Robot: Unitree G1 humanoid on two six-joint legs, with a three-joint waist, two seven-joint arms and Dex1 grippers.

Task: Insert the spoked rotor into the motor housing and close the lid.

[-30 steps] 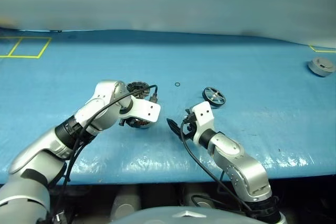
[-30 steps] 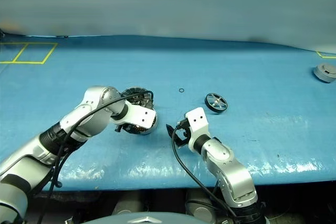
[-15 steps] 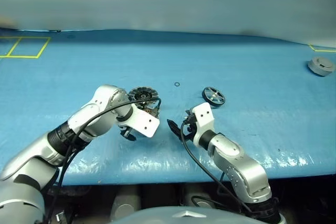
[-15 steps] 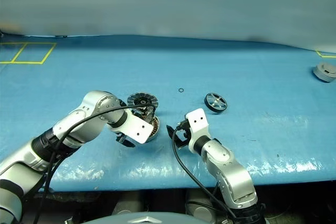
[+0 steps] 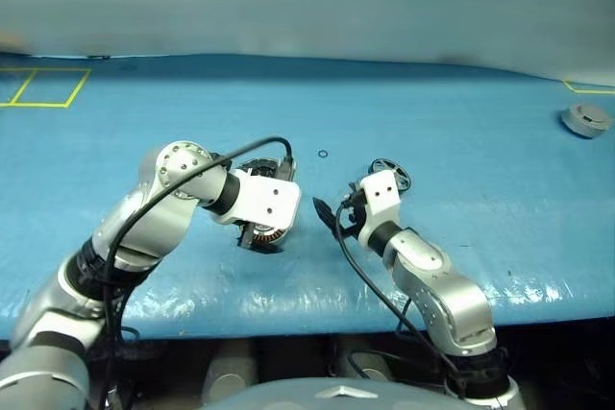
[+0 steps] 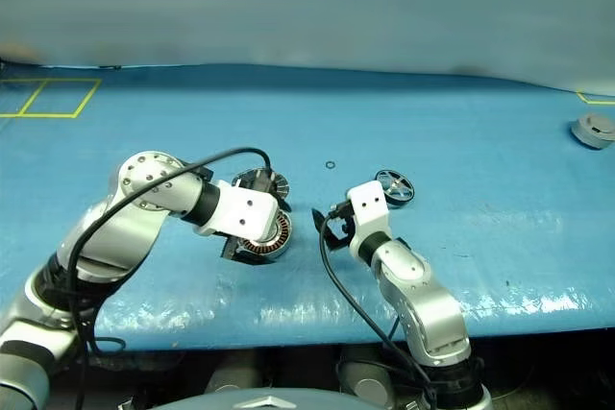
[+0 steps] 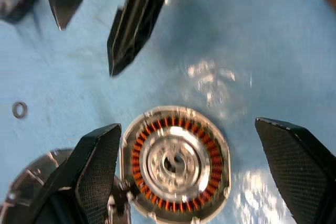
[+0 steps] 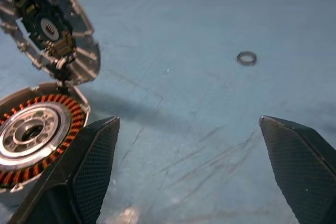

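We see a blue table [image 5: 461, 122] running wide under a pale grey backdrop, with yellow tape lines [image 5: 43, 86] at its far left corner. Near the front edge the motor housing [image 7: 176, 163] lies open — its ring of copper windings and silver centre face up. The lid [image 8: 50, 27] is joined to it at the far rim and stands tilted up, its segmented inner face turned toward the right gripper.

The left gripper [image 7: 191, 177] hangs just above the housing with its 2 fingers spread wide on either side, grasping nothing. The right gripper [image 8: 189, 177] hovers just to the right of the housing, fingers splayed and empty.

The spoked rotor [image 6: 394, 185] lies on the table just beyond the right wrist, apart from the housing. A small ring [image 8: 247, 57] sits on the table past the housing, and another grey puck [image 5: 587, 120] rests at the far right.
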